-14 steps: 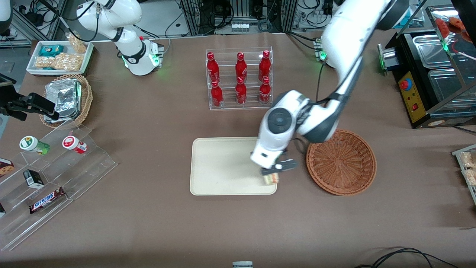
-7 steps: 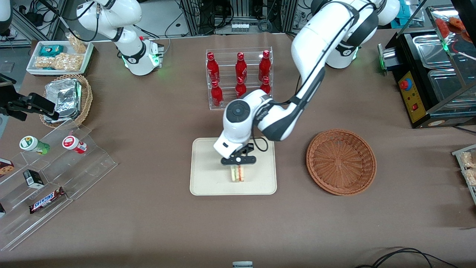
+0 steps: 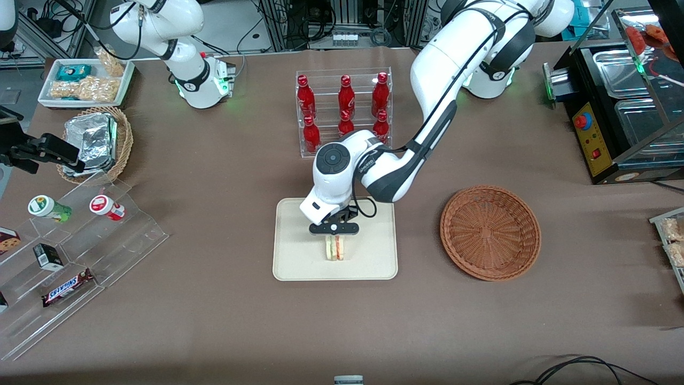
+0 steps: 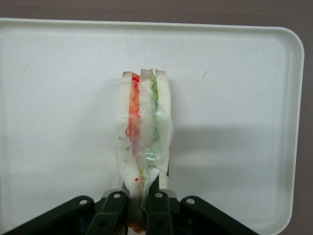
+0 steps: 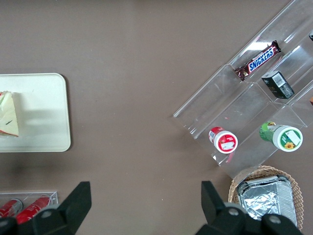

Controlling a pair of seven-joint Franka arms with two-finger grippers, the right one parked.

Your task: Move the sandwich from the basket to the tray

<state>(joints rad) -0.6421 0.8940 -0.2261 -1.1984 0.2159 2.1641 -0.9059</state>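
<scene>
Brown tabletop, frame centre: the sandwich (image 3: 335, 248) has been carried farther over the tray (image 3: 291, 267), pinched by the gripper (image 3: 334, 239); the basket (image 3: 490, 232) is emptied, release remains.

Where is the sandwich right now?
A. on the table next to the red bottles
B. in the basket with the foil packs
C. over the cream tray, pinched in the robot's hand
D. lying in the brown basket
C: the left arm's hand is shut on the sandwich over the tray, and the round basket beside the tray has nothing in it.
</scene>
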